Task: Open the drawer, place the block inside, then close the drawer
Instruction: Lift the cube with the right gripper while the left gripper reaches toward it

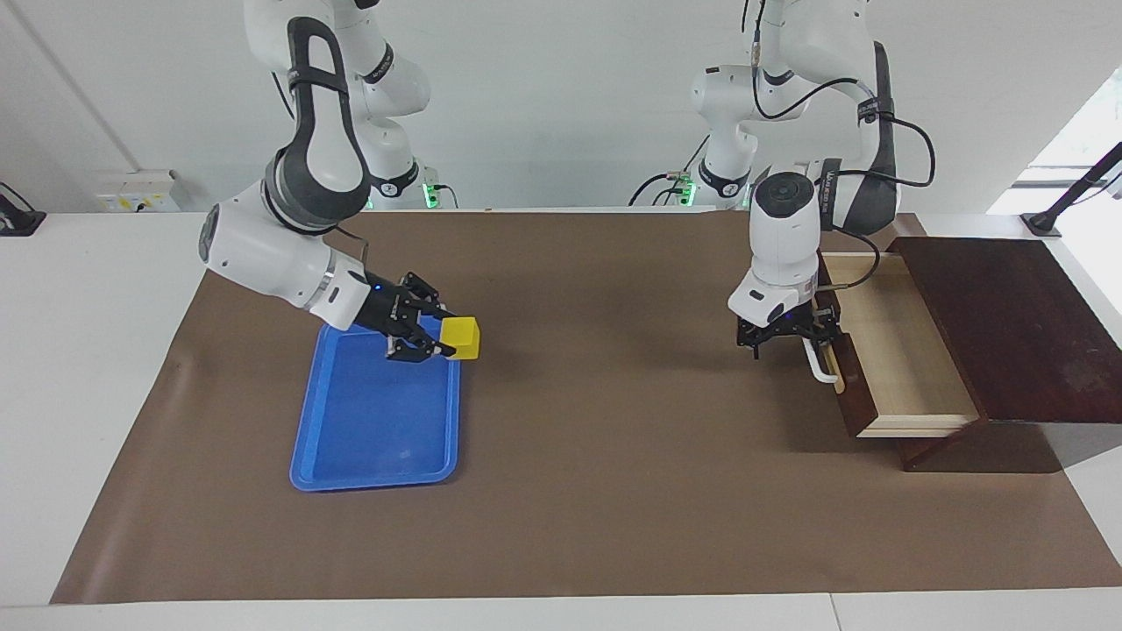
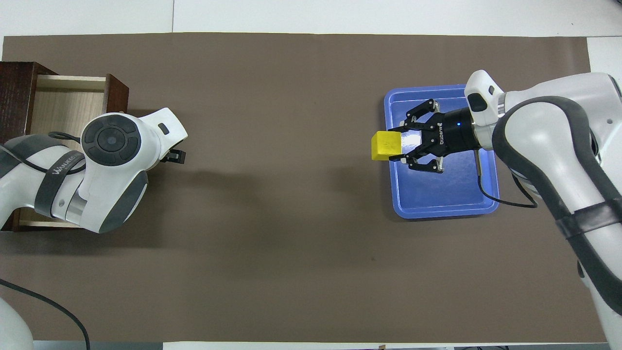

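We find the mat (image 1: pixel 578 491) covering the table, with the box (image 1: pixel 1008 324) at the left arm's end. Its drawer (image 1: pixel 894 359) stands pulled out, pale interior exposed. The tray (image 1: pixel 377 429) lies toward the right arm's end. The left gripper (image 1: pixel 776 342) sits at the handle (image 1: pixel 820 364), fingers spread; we cannot confirm contact. The right gripper (image 1: pixel 434 337) pinches the block (image 1: pixel 462 338), raised over the tray's edge.

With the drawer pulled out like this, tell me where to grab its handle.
Best take the white bar handle at its middle, pincer coming down from above: the bar stands off the drawer front, so a finger probably fits on each side.
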Available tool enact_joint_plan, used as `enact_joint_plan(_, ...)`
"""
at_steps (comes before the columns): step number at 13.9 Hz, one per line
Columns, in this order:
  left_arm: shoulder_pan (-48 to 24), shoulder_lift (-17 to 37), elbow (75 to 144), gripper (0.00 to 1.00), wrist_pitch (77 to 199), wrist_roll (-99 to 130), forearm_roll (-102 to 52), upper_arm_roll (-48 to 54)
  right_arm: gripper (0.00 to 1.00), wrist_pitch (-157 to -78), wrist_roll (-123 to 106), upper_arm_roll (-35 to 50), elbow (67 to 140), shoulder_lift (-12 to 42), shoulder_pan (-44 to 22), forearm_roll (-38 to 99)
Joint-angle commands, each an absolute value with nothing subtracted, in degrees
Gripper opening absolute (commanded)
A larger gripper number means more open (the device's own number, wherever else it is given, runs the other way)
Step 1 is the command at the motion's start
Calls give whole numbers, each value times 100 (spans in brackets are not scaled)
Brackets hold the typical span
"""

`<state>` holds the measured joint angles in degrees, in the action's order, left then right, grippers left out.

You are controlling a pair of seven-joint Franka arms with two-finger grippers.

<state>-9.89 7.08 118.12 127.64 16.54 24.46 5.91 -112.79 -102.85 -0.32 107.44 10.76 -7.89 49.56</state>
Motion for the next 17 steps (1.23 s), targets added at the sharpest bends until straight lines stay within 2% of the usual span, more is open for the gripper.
enact_joint_plan(1, -1161, 720, 11612, 100, 12473, 1732, 2206, 580, 0, -11355, -9732, -44, 10451, 1125, -1255, 4896)
enact_joint_plan(6, -1204, 1002, 9934, 100, 10498, 2010, 1285, 554, 0, -12066, -8949, -44, 10327, 1134, -2082, 4791)
enact_joint_plan(10, -1230, 905, 9809, 100, 10072, 4361, 714, 571, 0, -12514, -8816, -44, 10160, 1221, -2530, 4413)
enact_joint_plan(13, -1423, 905, 9756, 100, 10361, 7173, 221, 571, 0, -12805, -8571, -44, 10160, 1248, -2891, 4395)
enact_joint_plan(17, -1880, 905, 9712, 100, 10511, 9293, 62, 571, 0, -13052, -8262, -44, 10151, 1274, -3120, 4395)
